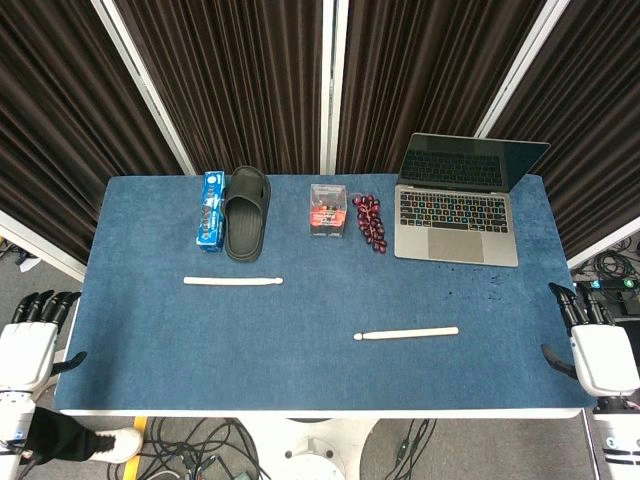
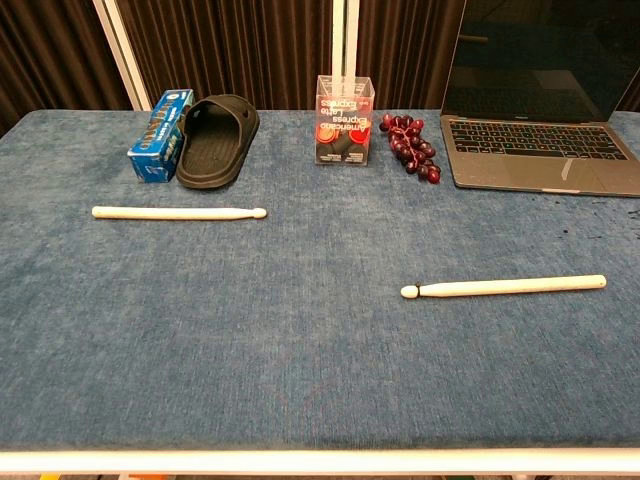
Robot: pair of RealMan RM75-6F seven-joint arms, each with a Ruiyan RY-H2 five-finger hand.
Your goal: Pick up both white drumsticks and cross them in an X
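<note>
Two white drumsticks lie flat and apart on the blue table cover. One drumstick [image 1: 233, 281] [image 2: 178, 212] rests left of centre, tip pointing right. The other drumstick [image 1: 407, 333] [image 2: 503, 287] lies right of centre and nearer the front, tip pointing left. My left hand [image 1: 32, 342] hangs off the table's left edge, fingers apart, holding nothing. My right hand [image 1: 593, 345] hangs off the right edge, likewise empty with fingers apart. Neither hand shows in the chest view.
Along the back stand a blue box [image 1: 210, 208], a black slipper [image 1: 246, 212], a clear box with red print [image 1: 328, 211], dark red grapes [image 1: 370, 221] and an open laptop [image 1: 459, 208]. Cables lie on the floor below the front edge.
</note>
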